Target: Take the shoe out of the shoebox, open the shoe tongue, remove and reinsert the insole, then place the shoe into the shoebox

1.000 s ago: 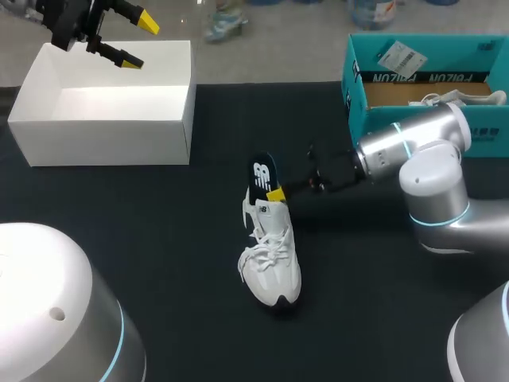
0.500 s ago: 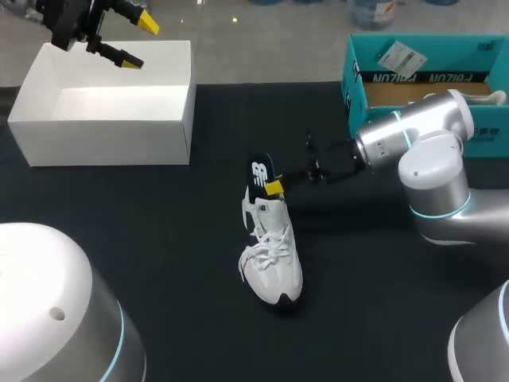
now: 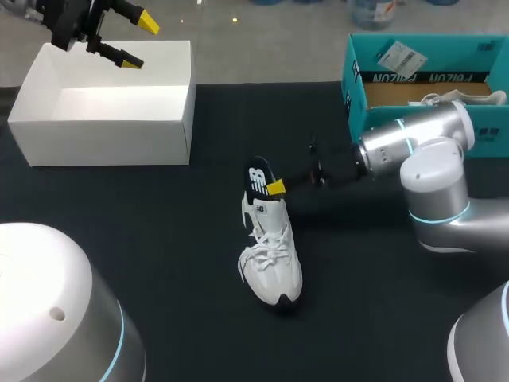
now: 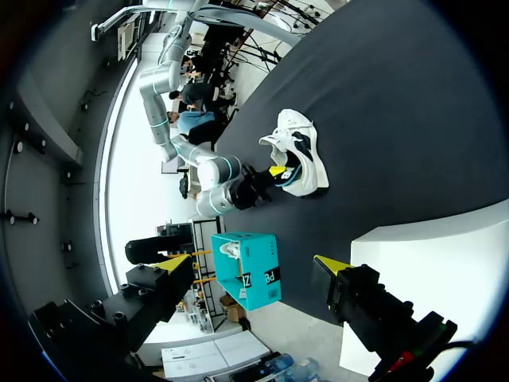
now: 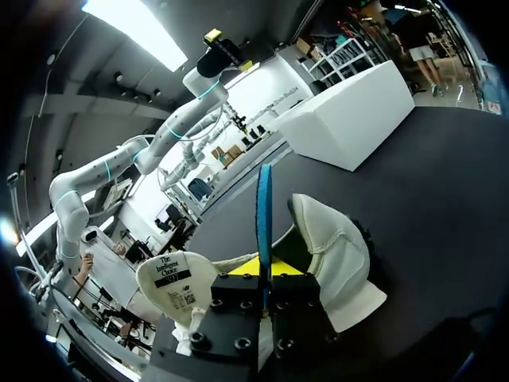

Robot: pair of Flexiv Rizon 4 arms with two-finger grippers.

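The dark insole (image 3: 256, 175) sits about where it was in the white sneaker (image 3: 274, 259), and the right fingers (image 3: 276, 188) have stayed about level. They are pinched shut on the insole's edge, just above the sneaker's heel. The sneaker lies on the black counter (image 3: 159, 239), well apart from the teal shoebox (image 3: 413, 76). The left fingers (image 3: 145, 22) stand spread and empty, far beyond the sneaker. The insole looks thin, light and bendy, likely to buckle if pushed. A grip near its heel end seems best, since the soft, light sneaker may slide.
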